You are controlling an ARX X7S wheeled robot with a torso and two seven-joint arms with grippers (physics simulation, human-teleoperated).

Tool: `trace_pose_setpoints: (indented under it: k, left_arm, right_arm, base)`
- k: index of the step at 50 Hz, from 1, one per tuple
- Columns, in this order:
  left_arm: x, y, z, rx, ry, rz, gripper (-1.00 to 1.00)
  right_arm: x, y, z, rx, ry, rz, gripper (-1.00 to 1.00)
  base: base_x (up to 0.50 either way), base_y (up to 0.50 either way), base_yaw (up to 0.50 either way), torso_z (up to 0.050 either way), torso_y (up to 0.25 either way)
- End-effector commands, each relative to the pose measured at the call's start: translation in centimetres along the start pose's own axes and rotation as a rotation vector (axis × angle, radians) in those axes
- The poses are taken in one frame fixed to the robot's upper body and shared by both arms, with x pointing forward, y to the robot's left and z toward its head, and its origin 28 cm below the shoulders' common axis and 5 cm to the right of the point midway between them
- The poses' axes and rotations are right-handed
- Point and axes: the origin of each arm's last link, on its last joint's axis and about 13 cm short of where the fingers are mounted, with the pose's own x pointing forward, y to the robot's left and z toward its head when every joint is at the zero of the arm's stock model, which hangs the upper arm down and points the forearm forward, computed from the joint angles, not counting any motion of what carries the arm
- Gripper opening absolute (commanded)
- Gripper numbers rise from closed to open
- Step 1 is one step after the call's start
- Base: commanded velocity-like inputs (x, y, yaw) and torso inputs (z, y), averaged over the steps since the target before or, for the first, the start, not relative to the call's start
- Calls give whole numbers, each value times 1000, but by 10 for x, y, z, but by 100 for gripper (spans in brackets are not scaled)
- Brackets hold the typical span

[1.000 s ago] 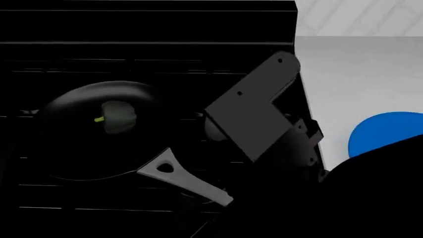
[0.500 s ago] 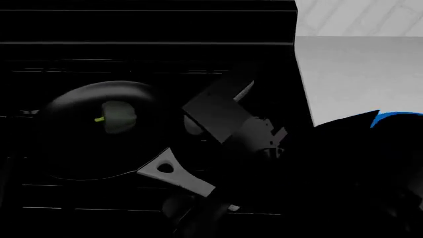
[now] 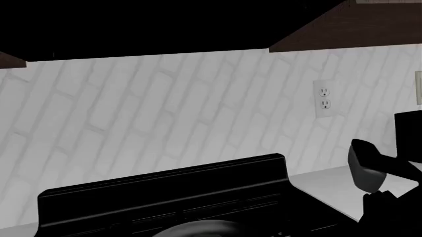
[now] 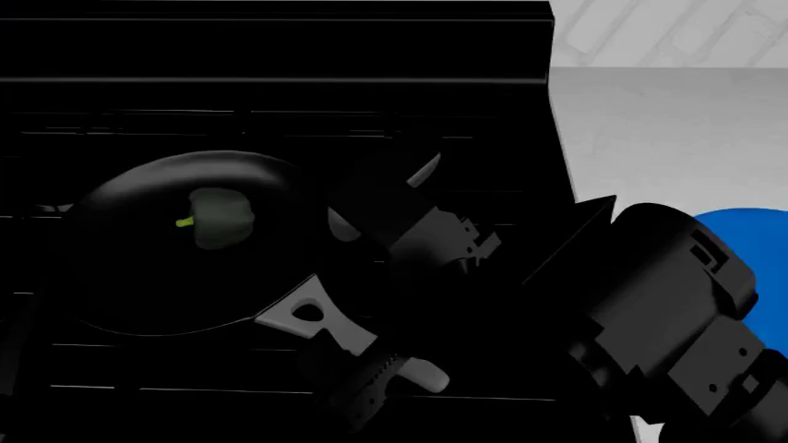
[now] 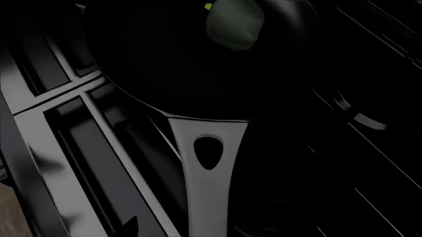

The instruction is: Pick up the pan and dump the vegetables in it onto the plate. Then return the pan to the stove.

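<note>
The black pan (image 4: 161, 258) sits on the stove (image 4: 185, 388) at the left, with the small grey-green bell pepper (image 4: 220, 218) in it. Its light grey handle (image 4: 323, 323) points toward me. My right arm reaches in from the right, and my right gripper (image 4: 391, 377) is at the handle's end. In the right wrist view the handle (image 5: 207, 168) with its teardrop hole runs down between the dark fingers, which stand apart; the pepper (image 5: 235, 22) lies beyond. The blue plate (image 4: 754, 242) is at the right, partly hidden by my arm. My left gripper does not show.
A light grey counter (image 4: 665, 129) lies right of the stove and holds the plate. The left wrist view shows the stove's back panel (image 3: 165, 192), a white brick wall with an outlet (image 3: 323, 98), and dark cabinets above.
My right arm has swung left and down over the stove. Its gripper has come to the end of the pan handle. More of the blue plate shows again. The pan and pepper have not moved.
</note>
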Motion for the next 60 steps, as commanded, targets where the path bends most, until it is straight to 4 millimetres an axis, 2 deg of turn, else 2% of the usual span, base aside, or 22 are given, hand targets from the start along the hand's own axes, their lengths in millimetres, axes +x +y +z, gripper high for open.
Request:
trace_pose_setpoints:
  k: [1,37,38,43,49,60]
  left_arm:
    - [1,0,1,4,1,1,100]
    - [-1,0,1,6,3,1,100]
    - [-1,0,1,5,3,0,100]
    - [-2,1,-1,11,1,15,100]
    - [-1,1,-2,21,2,23,100]
    - [-2,0,-3,21,7,19,100]
  right_arm:
    - [24,-7,-3,6,33,31,100]
    - [77,-10,-26,82,90,116,100]
    - [77,-9,-27,75,96,119,-100]
    - [72,-9,-32,70,103,97,-100]
    - [63,-10,-26,61,74,73,-100]
    - [28,0,-6,-75,-53,-80,-100]
  base:
    - [0,0,0,0,0]
    - [0,0,0,0,0]
    - [0,3,3,0,0]
    - [2,2,3,0,0]
    - [0,0,1,0,0]
    - [0,0,0,0,0]
